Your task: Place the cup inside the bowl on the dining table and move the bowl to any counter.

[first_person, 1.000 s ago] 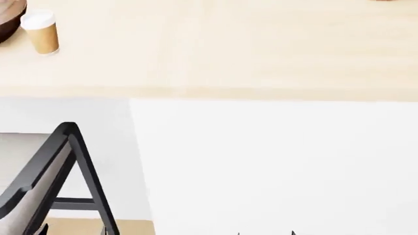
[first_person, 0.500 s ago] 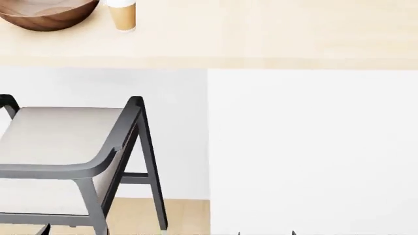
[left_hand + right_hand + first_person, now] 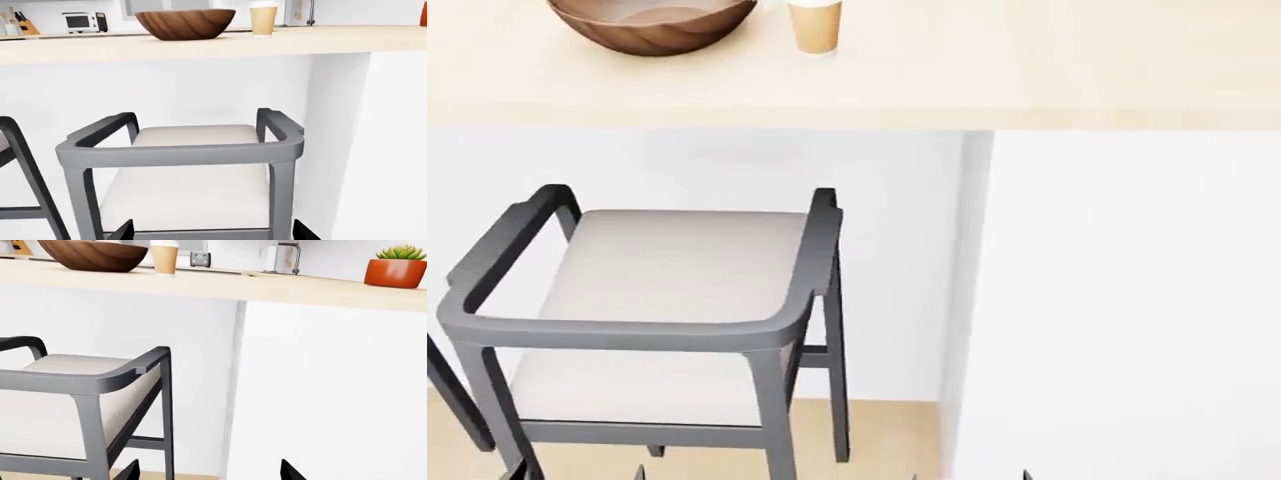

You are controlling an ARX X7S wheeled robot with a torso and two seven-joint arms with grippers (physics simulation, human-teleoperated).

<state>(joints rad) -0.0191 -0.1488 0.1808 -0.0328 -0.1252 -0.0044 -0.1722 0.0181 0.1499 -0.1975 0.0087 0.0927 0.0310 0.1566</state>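
Head view: cup is seen just right of bowl on the far table, nothing grasped; approach step, reach needed. Both jaws appear spread apart.

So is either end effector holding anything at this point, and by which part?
Nothing is held. The lidded tan paper cup and brown wooden bowl stand untouched on the pale table; both end effectors sit low, open.

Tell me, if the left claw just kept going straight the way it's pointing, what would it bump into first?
Most likely the grey chair: its armrest frame and pale seat fill the view straight ahead of the left claw. The bowl and cup sit well above that line, on the dining table. Depth is hard to judge.
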